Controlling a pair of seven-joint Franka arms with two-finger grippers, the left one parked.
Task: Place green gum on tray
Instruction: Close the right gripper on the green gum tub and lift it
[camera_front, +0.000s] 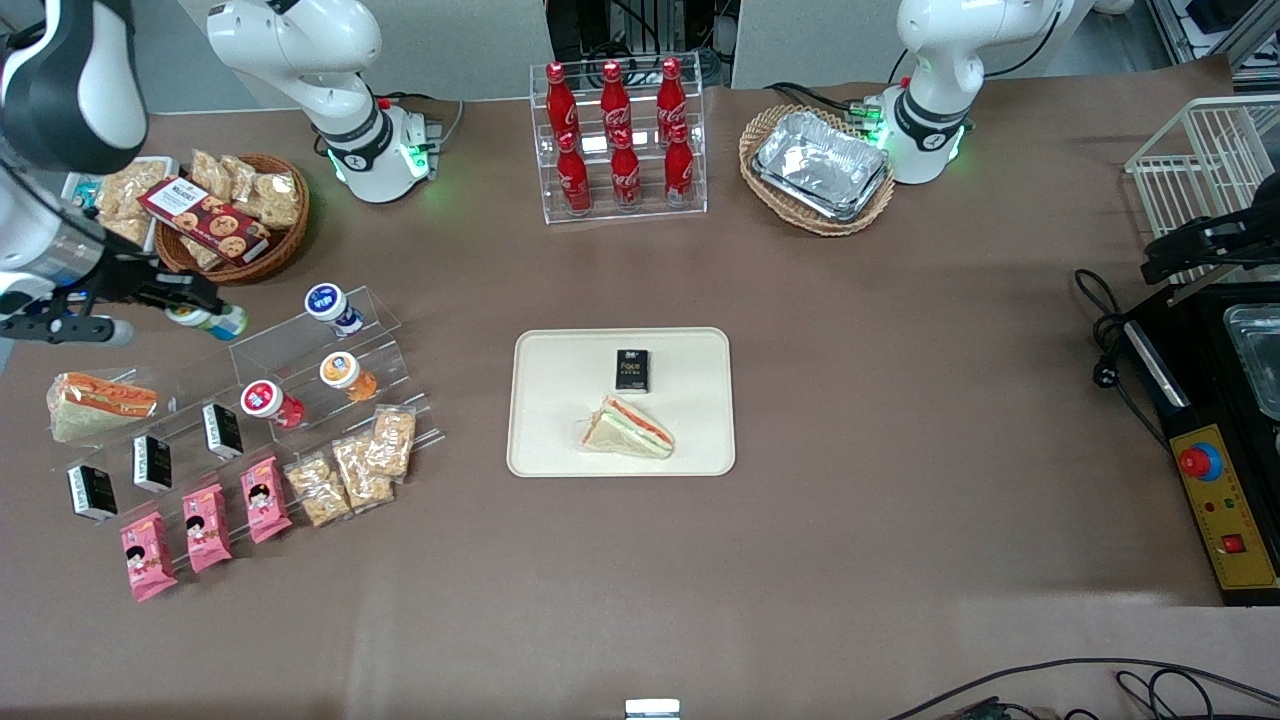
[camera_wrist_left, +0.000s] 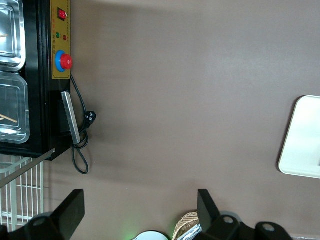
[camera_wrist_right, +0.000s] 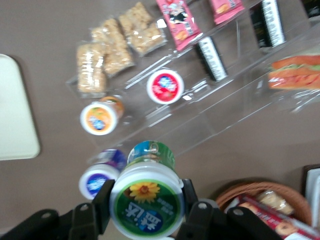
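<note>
- Front view: the gripper (camera_front: 195, 312) hung above the clear tiered display stand (camera_front: 300, 370) at the working arm's end of the table, its fingers clamped on the green gum (camera_front: 222, 320), which was lifted clear of the shelves. The tray (camera_front: 560, 440) lay mid-table, well apart. It already carried a sandwich (camera_front: 628, 428) and a small black box (camera_front: 632, 369), so a careless drop there could have landed the bottle on either one.
- Left wrist view: only a corner of the tray (camera_wrist_left: 302, 145) showed, with bare table around it; the gum did not appear.
- Right wrist view: the green gum (camera_wrist_right: 146, 200) sat lid-up between the fingers (camera_wrist_right: 104, 199), pinched on its round sides. A smooth cylinder like that could have slipped or twisted during the carry. The blue-lidded bottle (camera_wrist_right: 98, 179) stood just beside it, and a low sweep might have knocked it over.
</note>
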